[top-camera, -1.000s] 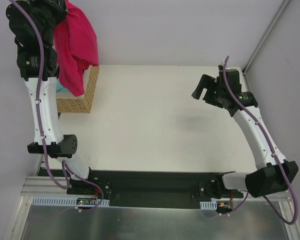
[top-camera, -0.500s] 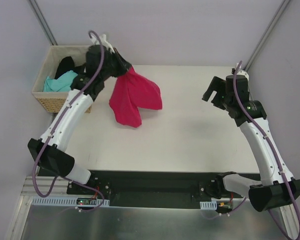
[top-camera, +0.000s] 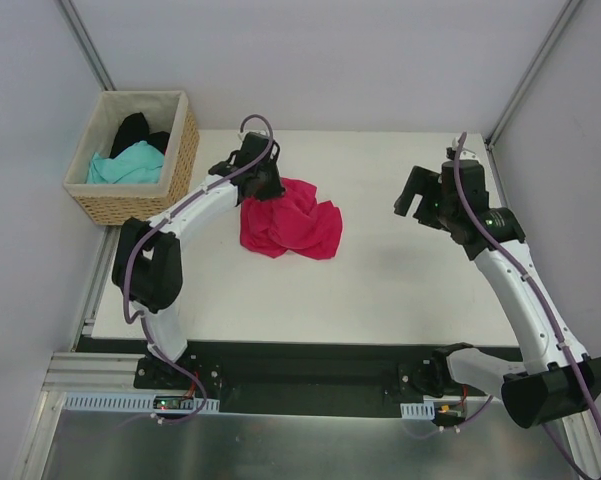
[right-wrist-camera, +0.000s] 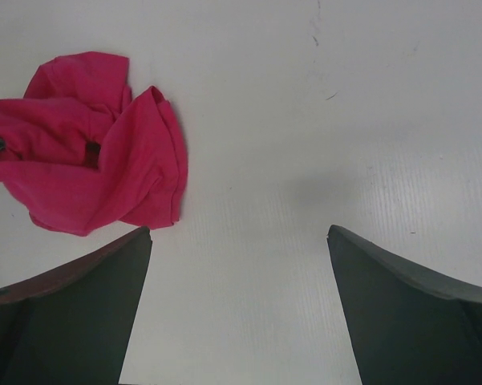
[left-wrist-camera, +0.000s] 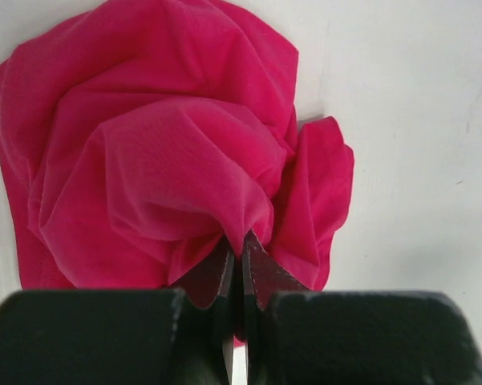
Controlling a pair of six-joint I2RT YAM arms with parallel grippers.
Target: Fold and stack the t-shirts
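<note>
A crimson-pink t-shirt (top-camera: 292,226) lies crumpled in a heap on the white table, left of centre. My left gripper (top-camera: 264,189) sits at the heap's far-left edge, shut on a fold of the pink t-shirt (left-wrist-camera: 184,168), its gripper (left-wrist-camera: 241,241) pinching the cloth between closed fingers. A teal t-shirt (top-camera: 126,163) and a black t-shirt (top-camera: 135,130) lie bunched in the wicker basket (top-camera: 180,170). My right gripper (top-camera: 412,197) hovers open over the right side of the table, well apart from the pink t-shirt (right-wrist-camera: 84,140), with nothing between its fingers (right-wrist-camera: 88,273).
The wicker basket stands at the table's far-left corner, against the wall. Frame posts rise at both back corners. Bare white table (top-camera: 380,280) lies between the pink heap and the right arm.
The left arm swung the pink t-shirt out from above the basket and lowered it onto the table, where it now lies crumpled. The right arm shifted only slightly.
</note>
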